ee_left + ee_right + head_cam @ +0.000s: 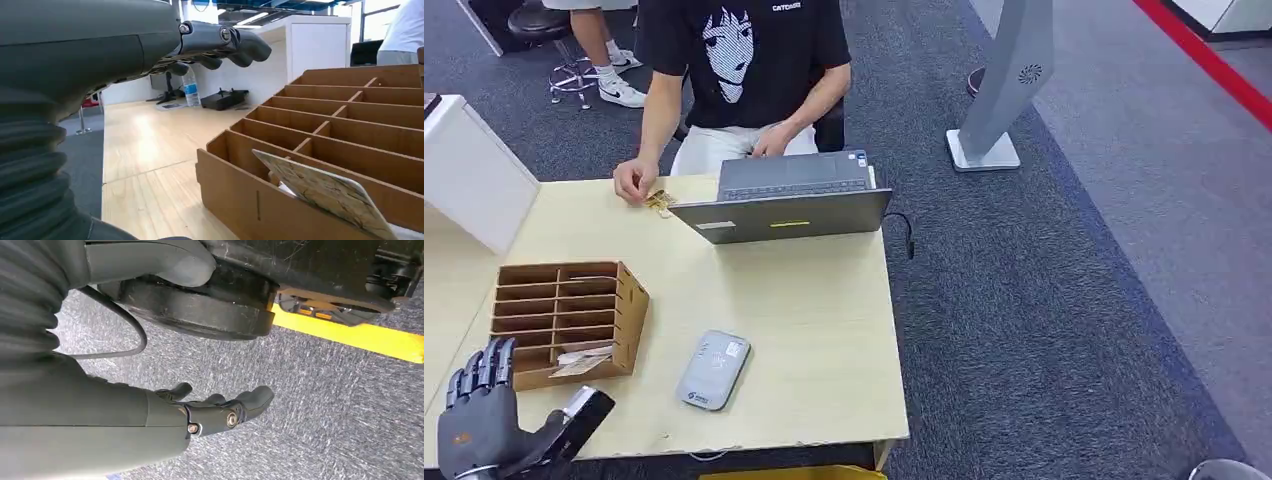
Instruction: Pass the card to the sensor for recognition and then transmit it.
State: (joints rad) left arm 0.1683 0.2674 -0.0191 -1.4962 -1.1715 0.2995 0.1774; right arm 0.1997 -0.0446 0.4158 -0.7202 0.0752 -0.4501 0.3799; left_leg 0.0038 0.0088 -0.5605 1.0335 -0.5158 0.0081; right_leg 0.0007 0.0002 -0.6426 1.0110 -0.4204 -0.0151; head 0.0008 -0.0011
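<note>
One card, one sensor, both robot hands empty.
I see my left robot hand [479,415] spread by the rack [564,322] holding the card [584,358]; sensor [713,369] on the desk [794,330]; right robot hand [220,407] spread above the floor.

The black T-shirt [744,50] worn by the seated person carries small white lettering at the chest, too small to read with certainty. The grey card sensor [713,369] on the tabletop bears tiny illegible print.
</note>
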